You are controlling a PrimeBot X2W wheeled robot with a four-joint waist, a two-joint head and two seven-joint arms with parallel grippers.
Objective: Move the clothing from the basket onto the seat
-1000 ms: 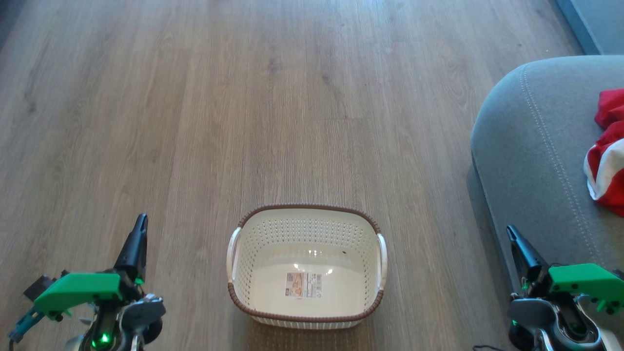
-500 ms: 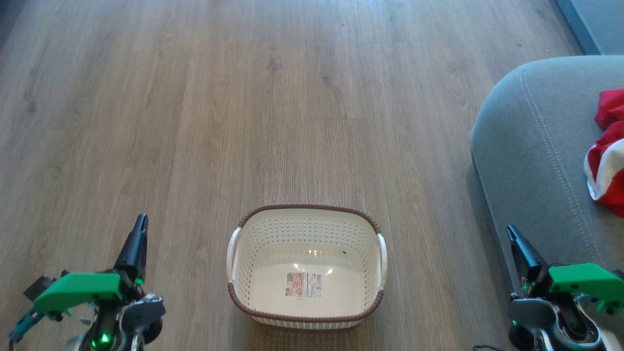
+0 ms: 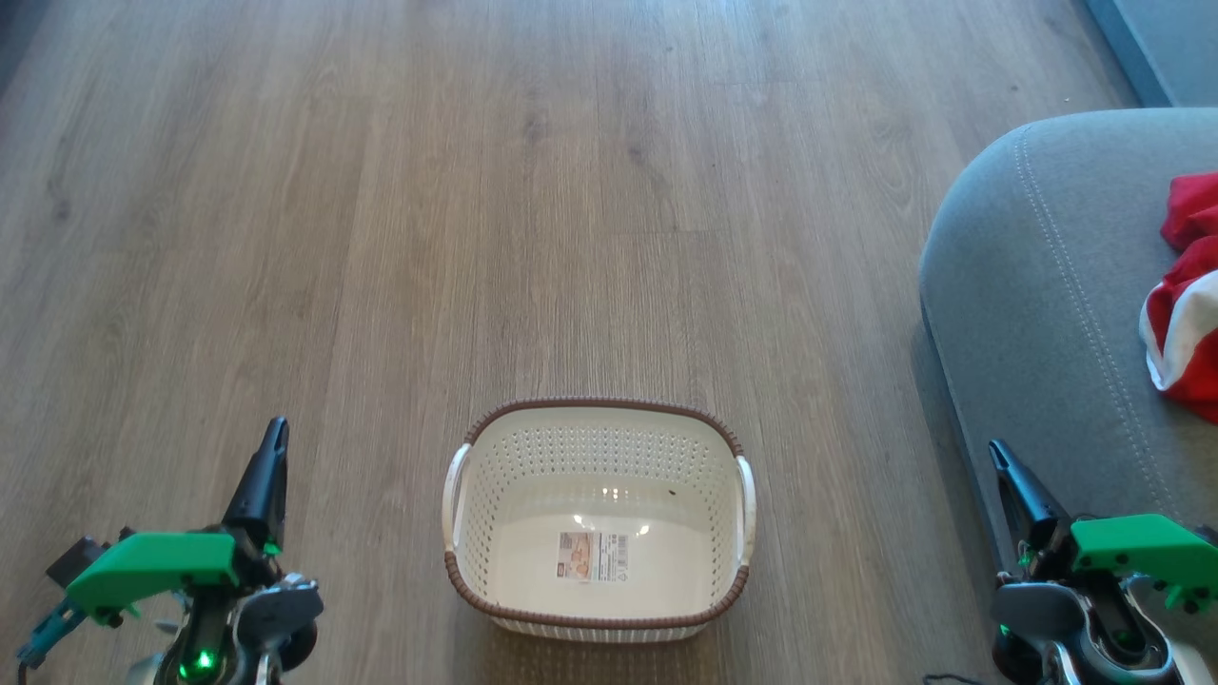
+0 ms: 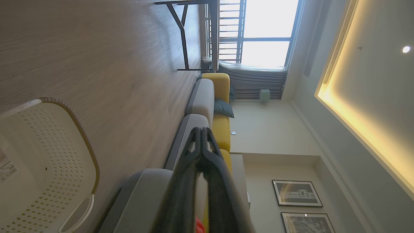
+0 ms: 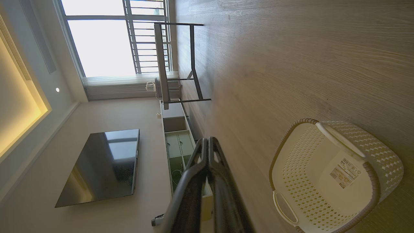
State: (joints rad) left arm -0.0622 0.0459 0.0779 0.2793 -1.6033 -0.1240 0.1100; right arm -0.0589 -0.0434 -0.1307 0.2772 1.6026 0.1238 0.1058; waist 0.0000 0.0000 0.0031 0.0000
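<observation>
The cream-white perforated basket (image 3: 598,518) with its brown rim stands on the wood floor at bottom centre, holding nothing but a label sticker on its base; it also shows in the left wrist view (image 4: 42,165) and right wrist view (image 5: 326,176). Red and white clothing (image 3: 1188,295) lies on the grey seat (image 3: 1037,285) at the right edge. My left gripper (image 3: 276,428) is shut, left of the basket. My right gripper (image 3: 995,449) is shut, beside the seat's front edge. Both hold nothing.
Wood floor stretches ahead of the basket. In the wrist views a grey and yellow sofa (image 4: 207,97), a dark-legged table (image 5: 176,61), a low cabinet (image 5: 176,139), a wall television (image 5: 100,166) and a bright window (image 4: 265,29) stand across the room.
</observation>
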